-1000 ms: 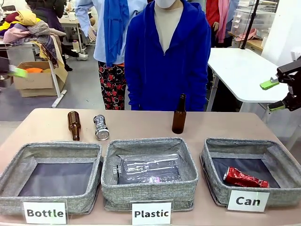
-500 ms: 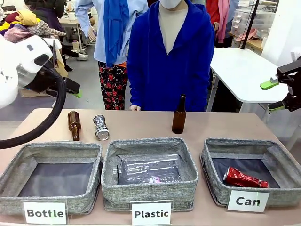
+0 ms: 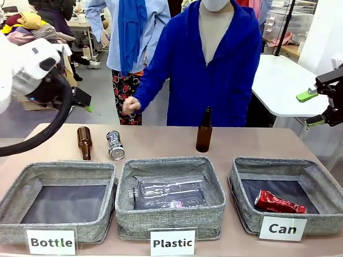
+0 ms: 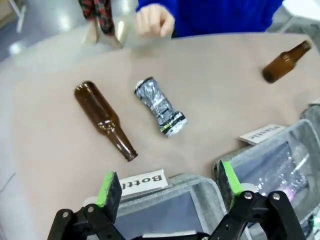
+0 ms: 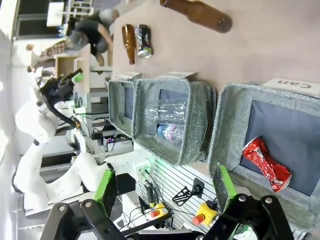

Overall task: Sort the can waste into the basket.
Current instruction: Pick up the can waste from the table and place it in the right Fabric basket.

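A silver can (image 3: 114,145) (image 4: 160,106) (image 5: 144,41) with dark print lies on its side on the table at the back left. A crushed red can (image 3: 278,202) (image 5: 266,164) lies inside the grey basket (image 3: 273,162) (image 5: 225,125) labelled "Can" at the front right. My left gripper (image 3: 83,101) (image 4: 170,183) hangs open above the table's left side, short of the silver can, holding nothing. My right gripper (image 3: 316,108) (image 5: 165,183) is open and holds nothing, raised off the table's right edge, above and behind the Can basket.
A brown bottle (image 3: 84,142) lies left of the silver can; another (image 3: 203,130) stands at the back middle. The "Plastic" basket (image 3: 170,163) holds a clear bottle; the "Bottle" basket (image 3: 59,171) sits front left. A person's fist (image 3: 130,105) hovers at the far edge.
My left arm has swung into view at the upper left. The person has leaned right and raised a fist over the far edge. The right arm and both cans have stayed still.
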Robot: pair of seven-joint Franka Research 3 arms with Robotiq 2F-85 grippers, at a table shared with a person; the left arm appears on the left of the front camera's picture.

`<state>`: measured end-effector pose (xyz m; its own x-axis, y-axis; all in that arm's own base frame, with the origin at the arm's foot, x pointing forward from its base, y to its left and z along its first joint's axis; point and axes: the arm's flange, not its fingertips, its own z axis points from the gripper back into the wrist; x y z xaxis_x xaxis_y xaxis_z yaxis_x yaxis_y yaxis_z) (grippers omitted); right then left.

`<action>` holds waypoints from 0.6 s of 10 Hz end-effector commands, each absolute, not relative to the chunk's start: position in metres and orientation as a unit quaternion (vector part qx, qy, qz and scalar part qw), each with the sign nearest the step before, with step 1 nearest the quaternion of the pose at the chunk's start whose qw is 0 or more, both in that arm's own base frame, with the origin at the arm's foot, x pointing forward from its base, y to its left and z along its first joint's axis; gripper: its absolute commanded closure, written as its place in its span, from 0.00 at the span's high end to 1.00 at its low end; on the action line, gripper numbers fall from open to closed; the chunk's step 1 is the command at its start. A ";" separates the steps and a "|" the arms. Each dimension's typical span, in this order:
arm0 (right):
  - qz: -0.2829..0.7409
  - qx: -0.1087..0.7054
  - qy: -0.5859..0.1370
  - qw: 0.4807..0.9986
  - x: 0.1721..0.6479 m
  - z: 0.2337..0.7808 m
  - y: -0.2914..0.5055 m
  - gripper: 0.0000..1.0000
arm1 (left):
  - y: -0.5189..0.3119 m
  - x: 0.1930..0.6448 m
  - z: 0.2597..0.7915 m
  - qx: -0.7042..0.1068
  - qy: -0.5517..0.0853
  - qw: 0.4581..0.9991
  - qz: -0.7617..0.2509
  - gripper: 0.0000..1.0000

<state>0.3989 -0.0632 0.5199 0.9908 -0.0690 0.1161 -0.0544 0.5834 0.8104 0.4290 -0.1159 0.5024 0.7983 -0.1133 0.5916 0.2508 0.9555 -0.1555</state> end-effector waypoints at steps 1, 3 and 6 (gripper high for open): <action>0.005 0.456 -0.070 0.887 0.398 0.522 -0.065 1.00 | -0.144 0.499 0.508 -0.107 -0.204 0.970 -0.075 1.00; 0.005 0.456 -0.070 0.887 0.398 0.522 -0.065 1.00 | -0.078 0.489 0.535 -0.203 -0.182 0.957 -0.096 1.00; 0.005 0.456 -0.070 0.887 0.398 0.522 -0.065 1.00 | 0.060 0.393 0.565 -0.240 -0.175 0.953 -0.055 1.00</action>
